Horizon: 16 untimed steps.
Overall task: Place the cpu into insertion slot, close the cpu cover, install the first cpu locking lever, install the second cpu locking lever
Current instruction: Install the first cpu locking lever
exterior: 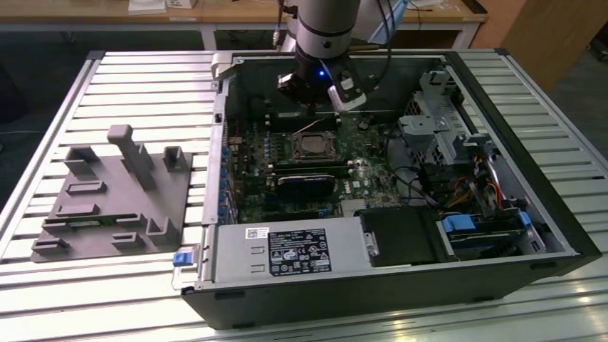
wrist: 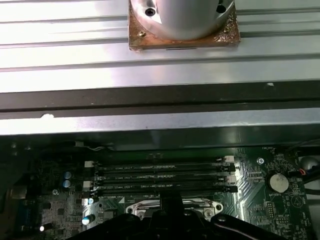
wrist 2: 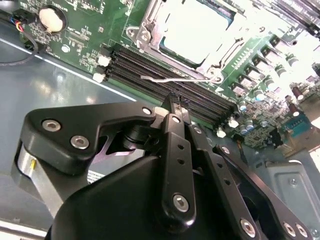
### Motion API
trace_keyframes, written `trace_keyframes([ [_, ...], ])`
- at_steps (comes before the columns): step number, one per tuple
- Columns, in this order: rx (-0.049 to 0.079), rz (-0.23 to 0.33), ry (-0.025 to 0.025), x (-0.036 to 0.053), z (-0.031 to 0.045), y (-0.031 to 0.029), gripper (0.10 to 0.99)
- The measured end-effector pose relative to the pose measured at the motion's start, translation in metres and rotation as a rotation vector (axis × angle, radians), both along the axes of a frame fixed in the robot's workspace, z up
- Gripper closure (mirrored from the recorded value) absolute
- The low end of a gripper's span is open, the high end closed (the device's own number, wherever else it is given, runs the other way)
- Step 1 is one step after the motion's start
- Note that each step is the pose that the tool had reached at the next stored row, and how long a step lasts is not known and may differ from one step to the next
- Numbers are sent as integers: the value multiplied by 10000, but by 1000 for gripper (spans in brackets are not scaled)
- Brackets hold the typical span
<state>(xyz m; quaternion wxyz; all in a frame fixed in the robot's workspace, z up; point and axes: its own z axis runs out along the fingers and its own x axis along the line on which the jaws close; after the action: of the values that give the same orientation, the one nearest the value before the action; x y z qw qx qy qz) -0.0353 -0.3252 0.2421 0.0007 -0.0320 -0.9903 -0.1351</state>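
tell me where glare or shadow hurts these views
Second wrist view: glare washes out the socket and the board beside it; first wrist view: board dim, table slats bright; exterior view: evenly lit, case interior shaded.

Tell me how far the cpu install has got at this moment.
Not done yet: the cpu is seated, with the cpu cover lying flat around it. In hand: the end effector is next to a thin wire locking lever that sticks out loose over the memory slots. Left: latching that lever; the other lever's state I cannot tell.

Harsh glare on circuit board, dim shadowed case interior
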Motion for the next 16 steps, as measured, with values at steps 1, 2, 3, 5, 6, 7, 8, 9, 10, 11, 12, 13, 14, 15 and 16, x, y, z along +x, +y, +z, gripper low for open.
trace_keyframes([
  [1, -15, -1, -57, -3, -5, -1, 980],
  [2, -30, -1, -122, -7, -11, 0, 980],
  [3, -45, -1, -189, -12, -17, -1, 980],
  [5, -63, 0, -324, -23, -30, -1, 980],
  [6, -65, 0, -387, -29, -38, -1, 980],
  [7, -66, 0, -453, -34, -47, -1, 980],
  [8, -67, -1, -515, -40, -55, -1, 980],
  [9, -71, -2, -584, -45, -61, -1, 980],
  [10, -75, -2, -668, -51, -66, -1, 980],
  [11, -78, -2, -756, -57, -71, -1, 980],
  [12, -80, -2, -842, -63, -77, -1, 980],
  [13, -80, -2, -921, -70, -83, -1, 980],
  [14, -80, -3, -987, -78, -93, 0, 980],
  [15, -80, -3, -1039, -84, -103, 0, 980],
  [16, -80, -3, -1083, -88, -114, 0, 980],
])
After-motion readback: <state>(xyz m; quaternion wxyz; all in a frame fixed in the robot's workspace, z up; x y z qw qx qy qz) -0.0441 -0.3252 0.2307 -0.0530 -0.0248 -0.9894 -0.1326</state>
